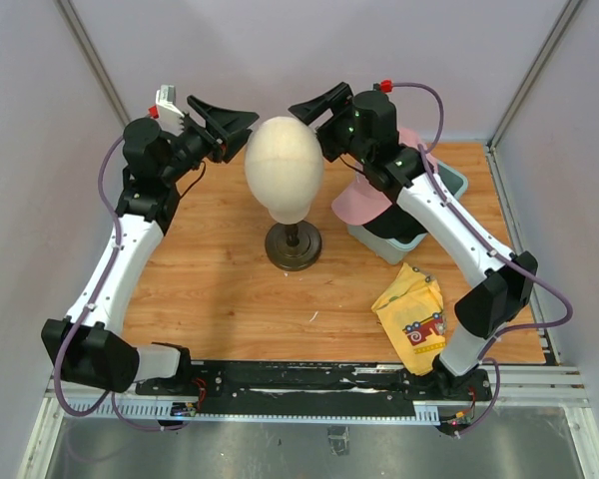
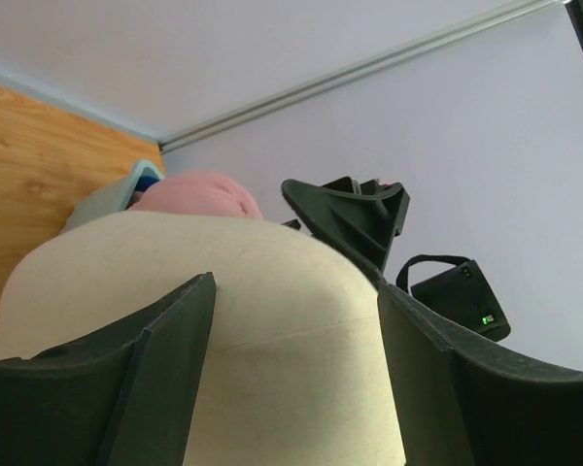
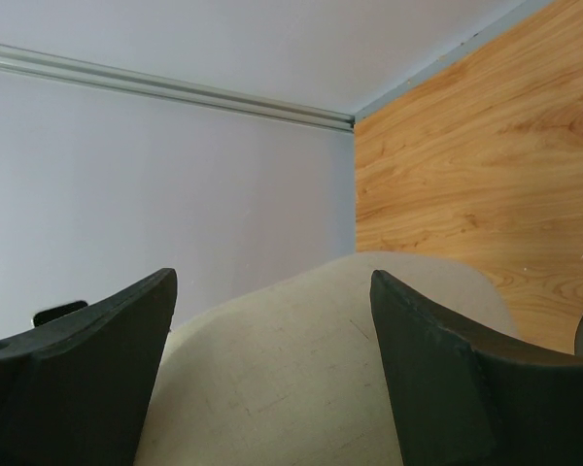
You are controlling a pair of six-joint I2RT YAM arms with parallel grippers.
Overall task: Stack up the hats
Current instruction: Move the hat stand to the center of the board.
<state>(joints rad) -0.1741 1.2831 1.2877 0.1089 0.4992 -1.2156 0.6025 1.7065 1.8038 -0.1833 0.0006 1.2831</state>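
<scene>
Behind my right gripper (image 1: 312,112), far from the left gripper (image 1: 235,128), lie the hats (image 1: 364,203); both jaws gape empty, facing the head (image 1: 285,165).

Cream mannequin head (image 1: 285,170) centre, grey plastic bin (image 1: 379,244) right.
Pink fabric cap (image 1: 364,200) lies in the bin; yellow cloth (image 1: 412,317) on the wooden surface (image 1: 210,269) before it.

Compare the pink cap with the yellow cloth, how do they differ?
The pink cap rests on a black hat in the grey-blue bin; the yellow cloth lies crumpled on the table. The cap is plain pink; the cloth carries a red print. Both are soft fabric, right of the mannequin head.
</scene>
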